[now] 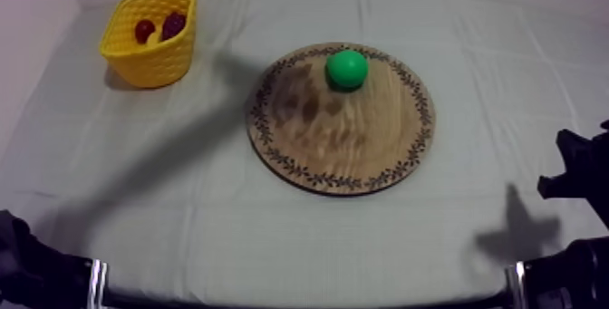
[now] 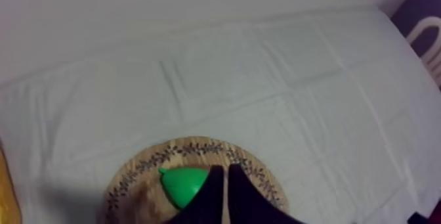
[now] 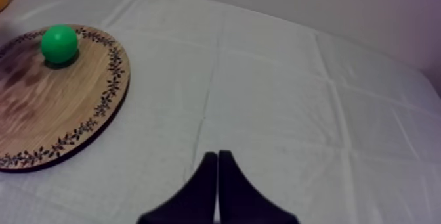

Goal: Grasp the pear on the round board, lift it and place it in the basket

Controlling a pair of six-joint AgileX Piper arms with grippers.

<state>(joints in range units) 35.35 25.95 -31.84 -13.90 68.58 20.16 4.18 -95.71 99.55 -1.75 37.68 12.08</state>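
A: Left gripper, state?
B: Clenched on nothing, fingers pressed into a narrow wedge. The pear sits ahead of its tips, on the wooden board.
A: Right gripper?
B: Likewise clenched and empty, over the cloth, with the board ahead and off to one side (pear on its far part). The yellow basket stands beyond the board from this claw.

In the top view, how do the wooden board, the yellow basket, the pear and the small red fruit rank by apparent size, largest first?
1. wooden board
2. yellow basket
3. pear
4. small red fruit, which lies inside the basket, farther from the camera and partly hidden
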